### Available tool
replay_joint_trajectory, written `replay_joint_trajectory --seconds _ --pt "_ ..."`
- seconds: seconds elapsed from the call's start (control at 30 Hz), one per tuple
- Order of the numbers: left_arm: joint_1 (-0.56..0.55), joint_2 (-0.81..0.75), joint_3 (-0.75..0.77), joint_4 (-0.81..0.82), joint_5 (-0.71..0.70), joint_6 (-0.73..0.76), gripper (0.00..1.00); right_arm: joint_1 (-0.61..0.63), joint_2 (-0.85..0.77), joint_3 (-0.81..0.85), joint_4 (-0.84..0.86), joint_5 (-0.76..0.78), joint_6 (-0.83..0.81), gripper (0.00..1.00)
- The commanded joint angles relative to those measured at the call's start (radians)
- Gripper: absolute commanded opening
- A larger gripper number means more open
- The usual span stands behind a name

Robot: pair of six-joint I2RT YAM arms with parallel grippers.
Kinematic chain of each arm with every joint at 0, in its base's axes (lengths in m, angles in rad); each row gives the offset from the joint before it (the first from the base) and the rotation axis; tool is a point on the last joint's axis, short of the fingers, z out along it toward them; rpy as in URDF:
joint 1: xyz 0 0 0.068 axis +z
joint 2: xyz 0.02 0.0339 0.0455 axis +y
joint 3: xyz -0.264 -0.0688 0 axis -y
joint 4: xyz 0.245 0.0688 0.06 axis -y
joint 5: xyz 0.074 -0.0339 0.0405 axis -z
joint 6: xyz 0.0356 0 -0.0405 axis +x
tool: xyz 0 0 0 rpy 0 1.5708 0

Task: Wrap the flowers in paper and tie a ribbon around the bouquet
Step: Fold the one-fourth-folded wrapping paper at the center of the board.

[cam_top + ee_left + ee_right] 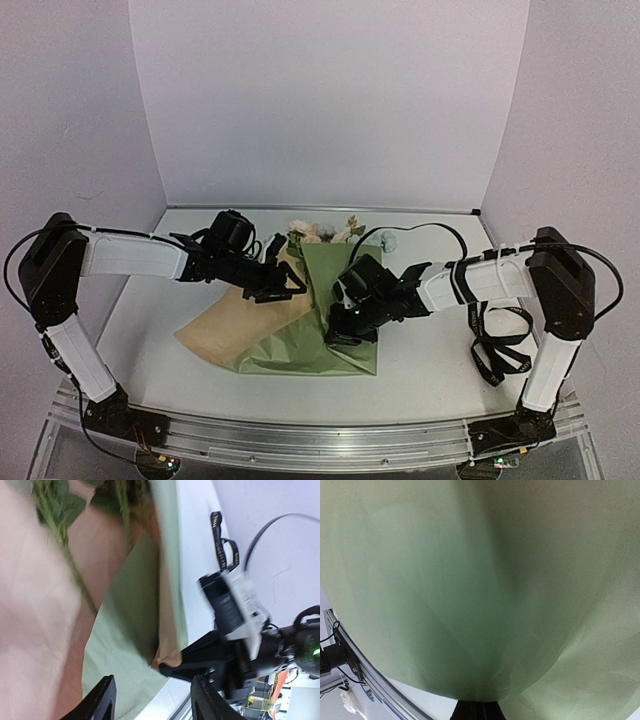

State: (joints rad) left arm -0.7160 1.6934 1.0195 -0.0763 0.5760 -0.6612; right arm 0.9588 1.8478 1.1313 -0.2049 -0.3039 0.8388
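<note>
The paper (290, 350) lies mid-table, tan side up on the left, with an olive-green flap folded over on the right. The flowers (320, 233) lie on it; cream blooms poke out at its far end. Green stems (65, 545) cross the tan side in the left wrist view. My left gripper (290, 285) hovers open over the fold, and nothing sits between its fingers (102, 700). My right gripper (342, 328) is shut on the green flap's near edge, and its view is filled with green paper (480, 580). The black ribbon (497, 345) lies loose by the right arm.
The right arm's black jaws (187, 667) pinch the paper's corner just beyond my left fingers. A loop of the ribbon (220, 540) lies on the white table past the paper. A metal rail (320, 440) runs along the near table edge.
</note>
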Motion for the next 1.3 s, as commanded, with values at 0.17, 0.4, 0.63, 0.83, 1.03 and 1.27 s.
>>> replay_joint_trajectory --seconds 0.17,0.4,0.63,0.83,1.03,1.27 --pt "0.029 0.148 0.222 0.035 0.049 0.011 0.56 0.000 0.022 0.012 0.028 -0.002 -0.001 0.00" --pt "0.029 0.299 0.357 -0.020 0.030 0.036 0.45 0.001 0.024 0.007 0.023 0.000 -0.006 0.00" --pt "0.048 0.334 0.382 -0.028 0.019 0.041 0.02 0.000 -0.032 -0.026 0.016 0.008 -0.032 0.23" --pt "0.080 0.336 0.356 -0.039 0.032 0.068 0.00 -0.015 -0.141 -0.133 0.035 -0.009 -0.039 0.55" --pt "0.085 0.363 0.353 -0.054 0.054 0.096 0.00 -0.034 -0.221 -0.247 0.076 -0.004 -0.008 0.34" --pt "0.094 0.384 0.351 -0.040 0.052 0.091 0.00 -0.029 -0.135 -0.276 0.134 -0.025 0.033 0.15"
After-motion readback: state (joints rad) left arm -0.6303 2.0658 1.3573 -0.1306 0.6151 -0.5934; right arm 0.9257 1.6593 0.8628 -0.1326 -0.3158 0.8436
